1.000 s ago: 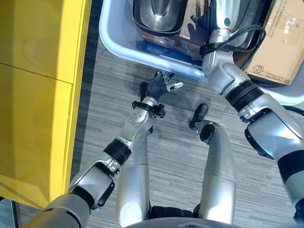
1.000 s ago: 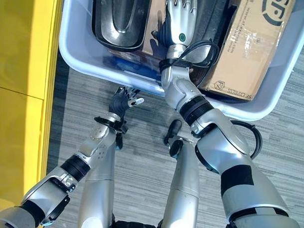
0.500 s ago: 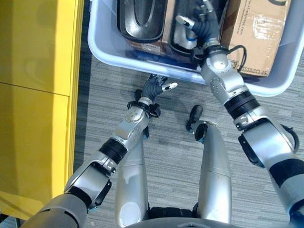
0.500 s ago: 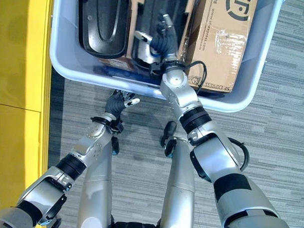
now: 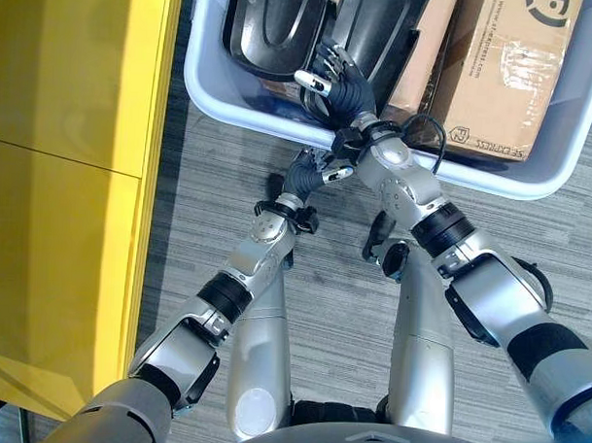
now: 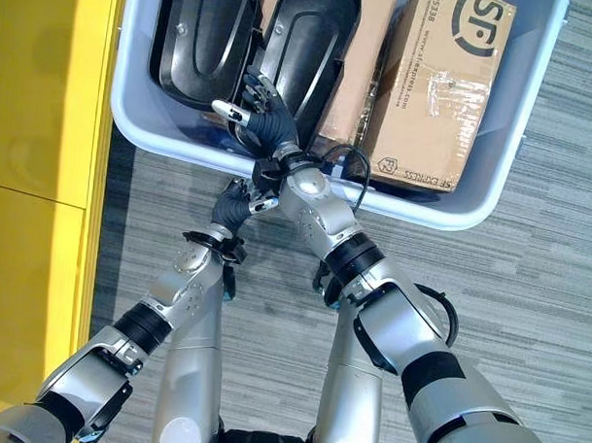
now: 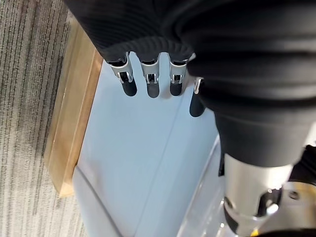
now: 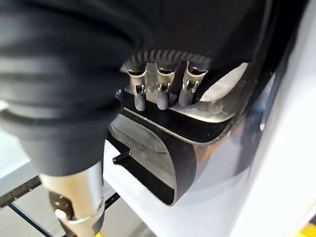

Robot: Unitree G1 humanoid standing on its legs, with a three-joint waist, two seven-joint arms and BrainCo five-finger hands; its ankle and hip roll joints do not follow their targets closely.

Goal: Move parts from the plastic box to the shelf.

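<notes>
The right hand (image 6: 264, 120) is inside the plastic box (image 6: 492, 165), near the box's front wall. Its fingers (image 8: 159, 97) are bent a little and spread apart, and their dark tips rest on the edge of a black part (image 6: 307, 49). They are not wrapped around it, and the thumb sticks out to the side with nothing in it. This black part is a long curved shell that leans in the middle of the box. A second black part (image 6: 203, 43) like it lies just beside it, closer to the box's left wall. A flat brown box (image 6: 354, 73) stands on edge on the other side of the leaning part. A big cardboard box (image 6: 439, 86) fills the right end. The left hand (image 5: 312, 173) is outside, just below the front wall. Its fingers (image 7: 150, 84) are nearly straight and a bit apart, pointing at the pale wall and holding nothing. The plastic box sits on grey striped floor (image 5: 332, 301). A yellow shelf (image 5: 64, 175) stands along the left.
</notes>
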